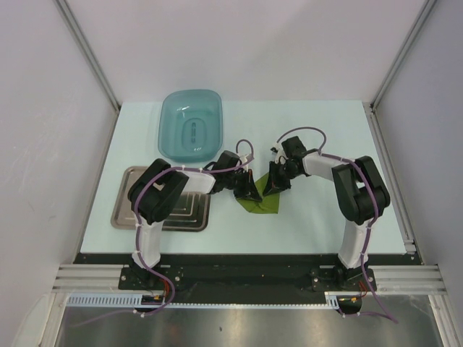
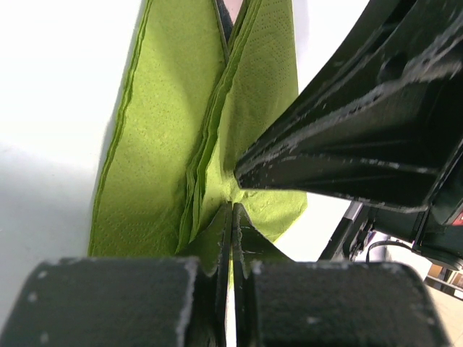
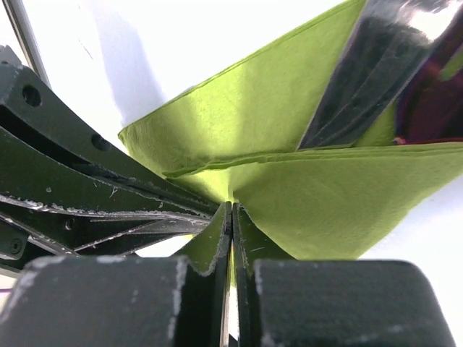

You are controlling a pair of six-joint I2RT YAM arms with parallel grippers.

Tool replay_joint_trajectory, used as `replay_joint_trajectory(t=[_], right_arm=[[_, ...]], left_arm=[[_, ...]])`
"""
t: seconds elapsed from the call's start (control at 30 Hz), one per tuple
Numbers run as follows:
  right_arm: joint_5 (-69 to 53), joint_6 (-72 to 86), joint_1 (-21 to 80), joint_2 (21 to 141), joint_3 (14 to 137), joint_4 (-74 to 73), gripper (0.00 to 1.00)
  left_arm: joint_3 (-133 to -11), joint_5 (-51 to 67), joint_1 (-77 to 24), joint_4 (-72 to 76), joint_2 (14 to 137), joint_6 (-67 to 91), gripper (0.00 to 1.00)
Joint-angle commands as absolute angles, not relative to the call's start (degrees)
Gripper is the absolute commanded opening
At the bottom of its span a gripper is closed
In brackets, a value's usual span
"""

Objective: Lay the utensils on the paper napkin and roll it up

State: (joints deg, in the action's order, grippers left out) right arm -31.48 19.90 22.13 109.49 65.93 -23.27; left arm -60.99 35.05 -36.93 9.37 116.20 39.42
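The olive-green paper napkin (image 1: 262, 205) lies folded at the table's middle, between both grippers. My left gripper (image 1: 252, 191) is shut on a fold of the napkin (image 2: 166, 144), with its jaws pinched together on the paper. My right gripper (image 1: 274, 185) is shut on the same bunched spot of the napkin (image 3: 347, 202) from the other side. The two grippers almost touch. A silver utensil (image 3: 362, 72) with a magenta handle part (image 3: 434, 101) lies in the napkin's folds in the right wrist view. The other utensils are hidden.
A steel tray (image 1: 124, 214) lies at the left, partly under the left arm. A teal plastic basin (image 1: 191, 126) stands at the back left. White walls and metal frame rails border the table.
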Motion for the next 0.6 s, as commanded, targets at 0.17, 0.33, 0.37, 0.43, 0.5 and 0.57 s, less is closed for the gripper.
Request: replay_joint_trajectory(t=[0.17,0.33,0.37,0.43,0.5,0.57], right_arm=[[-26.55,18.02,22.32,112.14,67.24,-23.46,0.0],[-21.8,15.47,23.29,114.51,66.53,-25.04,0.0],[-22.75,15.47,23.12,114.52,66.79,-25.22,0.0],[-24.6,15.82,22.94,113.21,68.02,-25.14,0.0],[-28.38,16.26,22.5,111.63,69.77,-24.87,0.04],[-31.53,17.74,21.45,109.53,70.66,-23.91,0.07]], left_arm=[[-60.12,29.62,-36.83,4.83,118.3,36.39,0.0],[-60.03,29.44,-36.83,4.83,118.21,36.3,0.0],[-60.03,29.53,-36.83,4.75,118.13,36.3,0.0],[-60.03,29.53,-36.74,4.75,117.95,36.12,0.0],[-60.03,29.53,-36.83,4.83,118.04,36.3,0.0],[-60.03,29.53,-36.83,5.01,118.12,36.39,0.0]])
